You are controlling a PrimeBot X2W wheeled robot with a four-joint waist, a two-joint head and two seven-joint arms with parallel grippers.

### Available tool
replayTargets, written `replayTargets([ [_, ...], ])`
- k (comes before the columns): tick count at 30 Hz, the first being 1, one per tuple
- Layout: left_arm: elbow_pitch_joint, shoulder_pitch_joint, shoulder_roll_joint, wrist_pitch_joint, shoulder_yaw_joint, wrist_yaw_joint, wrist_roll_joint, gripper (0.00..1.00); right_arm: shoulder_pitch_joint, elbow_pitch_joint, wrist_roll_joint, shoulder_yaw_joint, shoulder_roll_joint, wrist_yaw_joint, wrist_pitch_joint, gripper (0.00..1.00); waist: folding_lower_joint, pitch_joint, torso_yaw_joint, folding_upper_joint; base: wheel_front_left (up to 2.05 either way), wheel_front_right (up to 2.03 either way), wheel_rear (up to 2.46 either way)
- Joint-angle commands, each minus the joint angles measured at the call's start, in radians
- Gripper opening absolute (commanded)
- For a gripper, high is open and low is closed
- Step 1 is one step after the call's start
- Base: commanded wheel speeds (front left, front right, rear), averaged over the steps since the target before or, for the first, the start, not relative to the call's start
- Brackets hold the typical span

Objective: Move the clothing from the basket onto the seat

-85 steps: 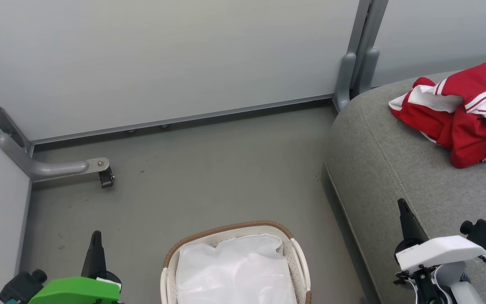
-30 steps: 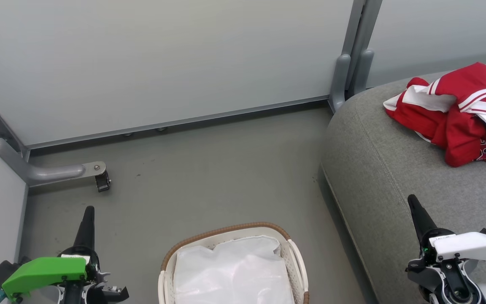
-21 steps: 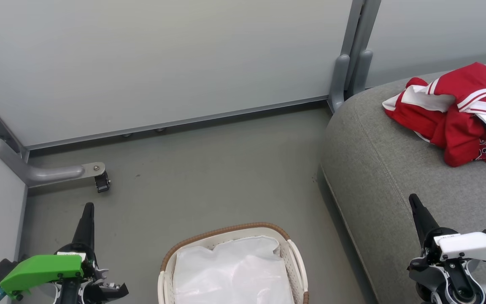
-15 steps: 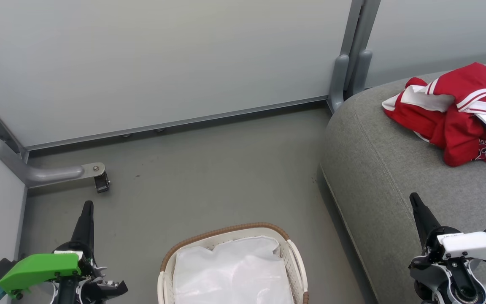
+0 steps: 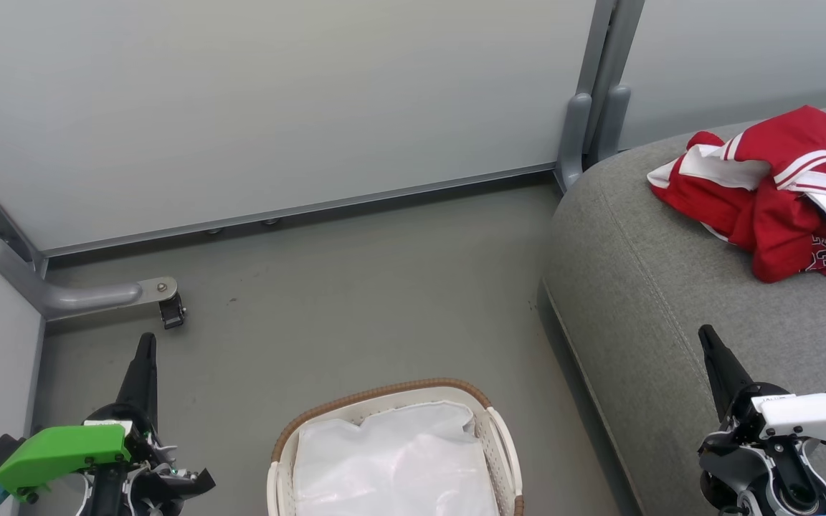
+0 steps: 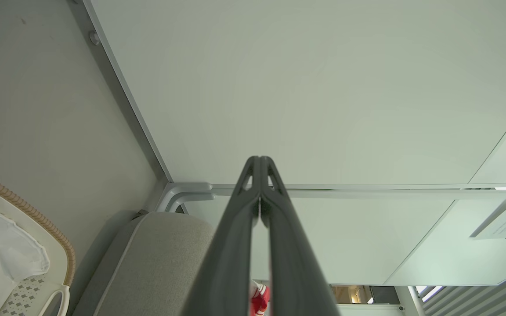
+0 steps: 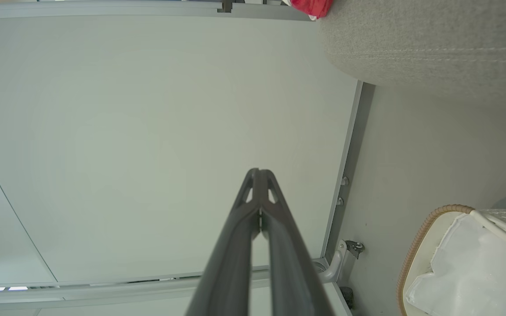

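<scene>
Head view has the crumpled red sports-jersey clothing (image 5: 771, 201) with white stripe trim lying on the large grey fabric-upholstered seat (image 5: 657, 301) at the upper right. It is well apart from the small oval cream-white plastic basket (image 5: 384, 389) with a brown woven-look rim, which stands on the grey floor (image 5: 355, 287) at the bottom centre and holds a glossy white plastic liner sheet (image 5: 391, 466). The left gripper (image 5: 145, 342) hangs over the floor left of the basket, the right gripper (image 5: 705, 335) over the seat's near part. Each wrist view shows its long dark fingers pressed together, gripping nothing.
</scene>
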Motion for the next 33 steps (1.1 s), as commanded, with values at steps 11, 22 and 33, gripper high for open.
replayTargets([
  [11, 0.001, -0.011, 0.004, 0.003, 0.004, -0.005, -0.001, 0.0, -0.008, -0.004, 0.001, -0.004, -0.003, 0.0, 0.005, 0.0, 0.0, 0.0, 0.0, 0.0, 0.0, 0.0, 0.0],
  [22, 0.001, -0.011, 0.004, 0.004, 0.004, -0.005, -0.001, 0.0, -0.008, -0.004, 0.0, -0.005, -0.002, 0.0, 0.006, 0.0, 0.0, 0.0, 0.0, 0.0, 0.0, 0.0, 0.0],
  [33, 0.001, -0.011, 0.003, 0.004, 0.004, -0.005, 0.0, 0.0, -0.008, -0.004, -0.002, -0.006, -0.001, 0.0, 0.007, 0.0, 0.0, 0.0, 0.0, 0.0, 0.0, 0.0, 0.0],
])
